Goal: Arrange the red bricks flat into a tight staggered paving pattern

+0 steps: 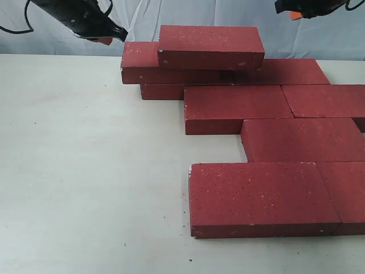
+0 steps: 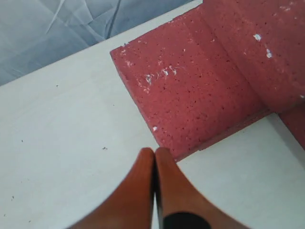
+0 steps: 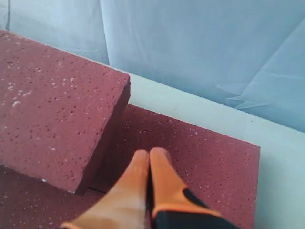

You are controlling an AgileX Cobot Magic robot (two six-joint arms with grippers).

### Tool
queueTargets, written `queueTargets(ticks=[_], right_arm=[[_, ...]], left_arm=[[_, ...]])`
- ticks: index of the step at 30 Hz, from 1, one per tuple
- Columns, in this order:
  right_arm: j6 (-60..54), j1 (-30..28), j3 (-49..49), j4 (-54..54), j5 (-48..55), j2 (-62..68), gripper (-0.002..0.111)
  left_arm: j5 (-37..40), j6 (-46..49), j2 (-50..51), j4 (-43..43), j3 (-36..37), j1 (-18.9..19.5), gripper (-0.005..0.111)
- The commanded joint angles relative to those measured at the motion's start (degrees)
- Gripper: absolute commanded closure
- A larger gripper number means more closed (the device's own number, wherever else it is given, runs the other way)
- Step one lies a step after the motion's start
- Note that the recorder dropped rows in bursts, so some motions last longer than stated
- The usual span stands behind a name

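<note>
Both claws are pinched closed, holding nothing: the left gripper (image 2: 153, 152) hangs just off a rear brick's corner, the right gripper (image 3: 149, 153) over the back row. I see the red bricks (image 1: 256, 188) lying flat in staggered rows on the white table (image 1: 85, 171), with the top brick (image 1: 211, 41) stacked on others at the back.

Dark red bricks (image 1: 259, 197), white-speckled, on an off-white bench (image 1: 85, 171); left pincer (image 2: 155, 155) and right pincer (image 3: 149, 155) orange with black; backdrop (image 1: 199, 14) pale blue-grey.

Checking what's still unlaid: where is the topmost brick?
In the exterior view, the topmost brick sits at the back, stacked on a lower brick, just right of the left gripper.
</note>
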Motion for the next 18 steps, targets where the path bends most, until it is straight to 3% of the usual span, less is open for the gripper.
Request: queueTargets(ticks=[1,7,18], right_arm=[[4.21,-0.36,-8.76,-3.56,5.90,6.00,0.109],[4.34,-0.36,-15.61,-3.80,8.34,13.08,0.109],[4.34,-0.15,-19.40,-3.58,7.91,19.89,0.109]], left_arm=[[3.27,-1.21,4.50,-1.14,-6.36,-0.50,0.107],[5.20,-1.21,9.90,-2.32,-12.90,-1.68,0.107],[5.79,-1.08,17.25,-2.65,-20.69,-4.11,0.107]])
